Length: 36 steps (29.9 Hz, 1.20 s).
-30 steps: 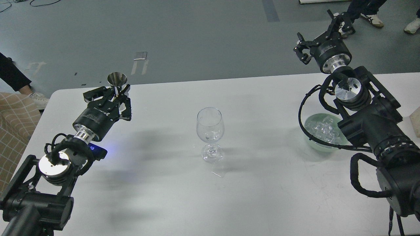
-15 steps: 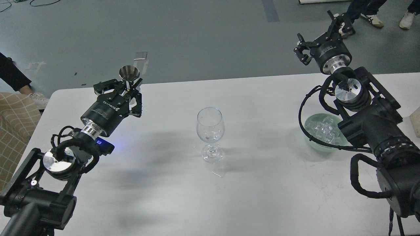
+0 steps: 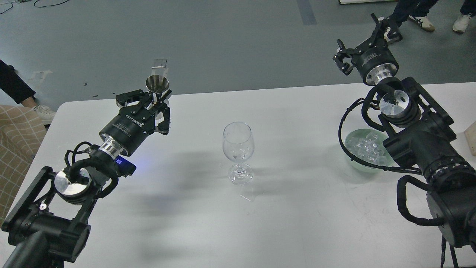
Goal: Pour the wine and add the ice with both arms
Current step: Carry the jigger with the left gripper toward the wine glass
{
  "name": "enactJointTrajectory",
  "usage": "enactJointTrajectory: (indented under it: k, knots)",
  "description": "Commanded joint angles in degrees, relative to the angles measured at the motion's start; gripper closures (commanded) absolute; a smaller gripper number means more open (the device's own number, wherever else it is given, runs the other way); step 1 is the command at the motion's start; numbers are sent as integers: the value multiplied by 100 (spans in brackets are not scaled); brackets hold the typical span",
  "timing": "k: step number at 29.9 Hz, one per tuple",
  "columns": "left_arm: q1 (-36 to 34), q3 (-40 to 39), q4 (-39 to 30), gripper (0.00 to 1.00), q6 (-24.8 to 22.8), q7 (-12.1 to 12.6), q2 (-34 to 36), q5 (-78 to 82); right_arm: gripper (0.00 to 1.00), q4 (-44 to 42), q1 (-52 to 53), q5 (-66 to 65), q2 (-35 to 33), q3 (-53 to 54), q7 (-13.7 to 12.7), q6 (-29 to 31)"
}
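A clear wine glass [image 3: 238,143] stands upright at the middle of the white table [image 3: 297,208]. Glints show low in its bowl; I cannot tell if liquid is in it. My left gripper [image 3: 153,105] is shut on a small steel measuring cup [image 3: 157,83], held upright above the table's far left, left of the glass. No wine shows in the cup. Ice cubes [image 3: 366,147] fill a pale green bowl [image 3: 351,159] at the right, partly hidden by my right arm. My right gripper [image 3: 363,44] is open and empty, raised beyond the table's far edge.
A beige block [image 3: 471,139] sits at the table's right edge. People's feet [image 3: 424,22] stand on the floor behind the right gripper. A person's leg and checked fabric [image 3: 16,137] are at the left, by the table's corner.
My left gripper has carried the steel cup to the right and farther away, closer to the glass. My right arm has barely moved.
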Motion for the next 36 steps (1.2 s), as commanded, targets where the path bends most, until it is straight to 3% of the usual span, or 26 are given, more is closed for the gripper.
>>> enactJointTrajectory:
  k: [1, 36]
  knots:
    - [13, 8, -17, 100, 40, -53, -5, 0, 0, 0, 9, 0, 1, 0, 0, 0]
    - [-84, 527, -491, 100, 409, 35, 12, 870, 0, 0, 0, 0, 1, 0, 0, 0]
